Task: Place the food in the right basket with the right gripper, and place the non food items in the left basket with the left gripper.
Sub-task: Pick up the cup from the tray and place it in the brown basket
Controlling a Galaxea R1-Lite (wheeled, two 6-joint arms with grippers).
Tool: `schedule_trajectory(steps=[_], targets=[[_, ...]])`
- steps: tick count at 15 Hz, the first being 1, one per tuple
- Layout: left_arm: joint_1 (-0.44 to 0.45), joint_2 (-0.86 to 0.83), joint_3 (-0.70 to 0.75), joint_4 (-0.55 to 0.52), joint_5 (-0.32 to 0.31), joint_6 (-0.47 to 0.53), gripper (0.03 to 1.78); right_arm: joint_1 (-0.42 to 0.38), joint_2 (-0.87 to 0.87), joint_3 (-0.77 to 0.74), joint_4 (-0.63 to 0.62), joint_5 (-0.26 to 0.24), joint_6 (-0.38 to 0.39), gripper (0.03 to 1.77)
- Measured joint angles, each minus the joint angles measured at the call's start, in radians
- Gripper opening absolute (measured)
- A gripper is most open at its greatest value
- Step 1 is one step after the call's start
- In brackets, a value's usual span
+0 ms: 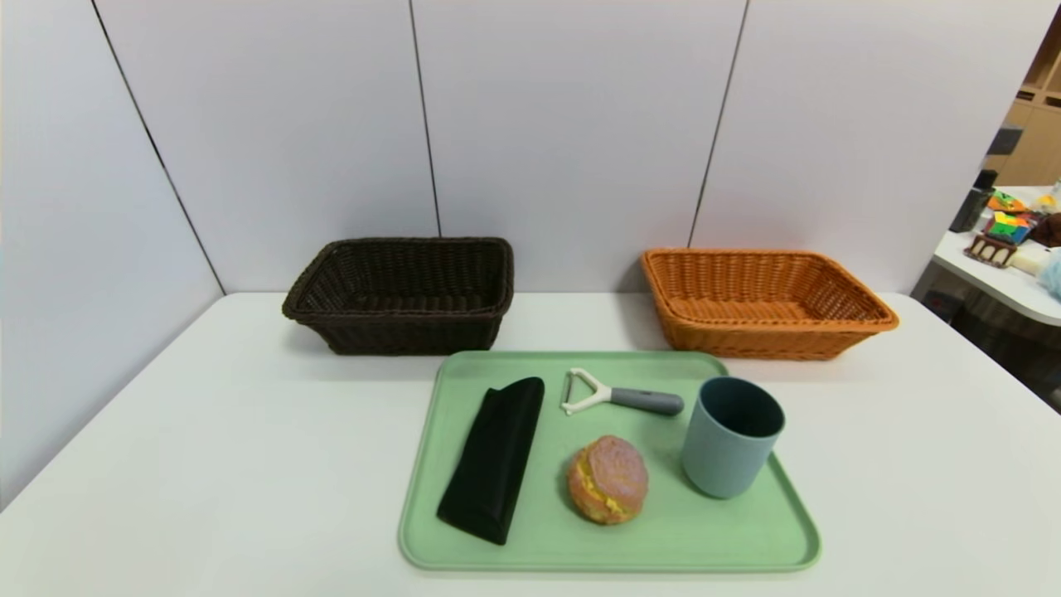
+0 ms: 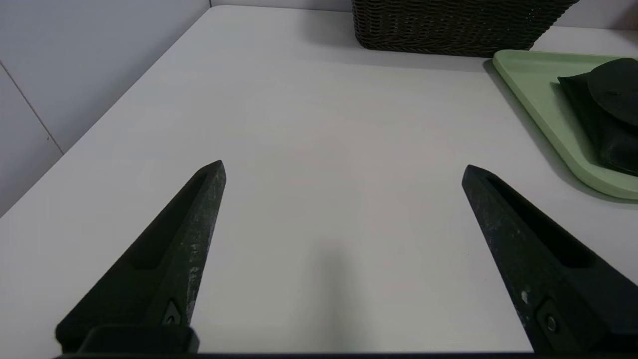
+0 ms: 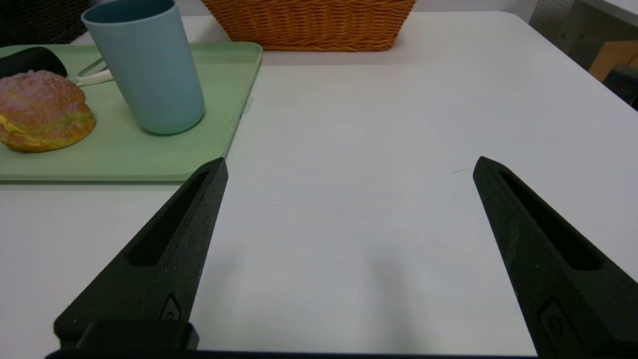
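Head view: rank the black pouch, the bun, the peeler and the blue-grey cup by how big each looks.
1. black pouch
2. blue-grey cup
3. bun
4. peeler: longer than the bun but much thinner, so those two are close.

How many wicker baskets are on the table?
2. The dark brown basket stands behind the green tray's left corner; the orange basket behind its right corner. None seems hidden.

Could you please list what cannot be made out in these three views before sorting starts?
- Head view: neither arm shows, both out of frame.
- Left wrist view: the dark basket is cut off by the top edge, the black pouch by the side edge.
- Right wrist view: the peeler is mostly behind the cup; the bun is clipped by the frame edge.
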Motion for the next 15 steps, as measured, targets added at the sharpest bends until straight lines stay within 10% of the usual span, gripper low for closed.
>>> schedule_trajectory(steps=[15], targets=[[0.0, 0.0, 0.0, 0.001, 0.001, 0.007, 1.69, 0.0, 0.0, 0.0, 0.0, 0.0, -0.001, 1.7]])
